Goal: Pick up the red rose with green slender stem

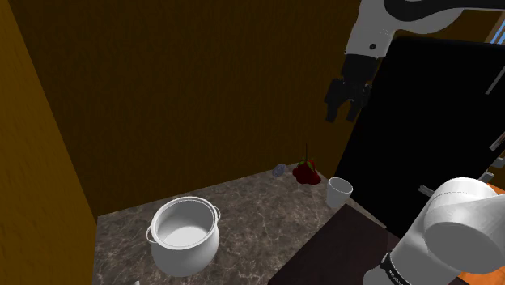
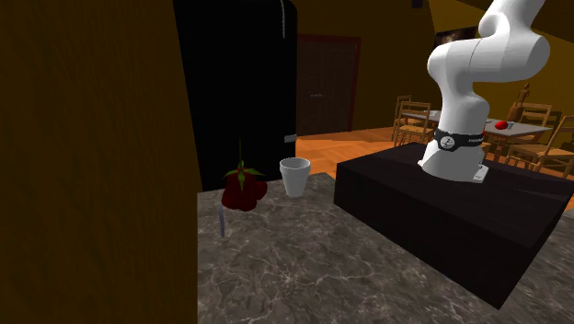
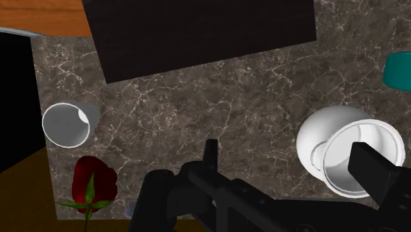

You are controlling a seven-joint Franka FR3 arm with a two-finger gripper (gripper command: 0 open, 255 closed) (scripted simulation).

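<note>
Broadly, the marble countertop (image 1: 267, 214) carries a white pot (image 1: 184, 235) toward its near edge and a small white cup (image 1: 339, 191) at its far corner. Just beside the cup, the red rose (image 1: 306, 172) sits against the back edge. The black gripper (image 1: 341, 116) hangs high above with its fingers spread. It should come down over the bloom, straddle it squarely and stay clear of the cup.
</note>
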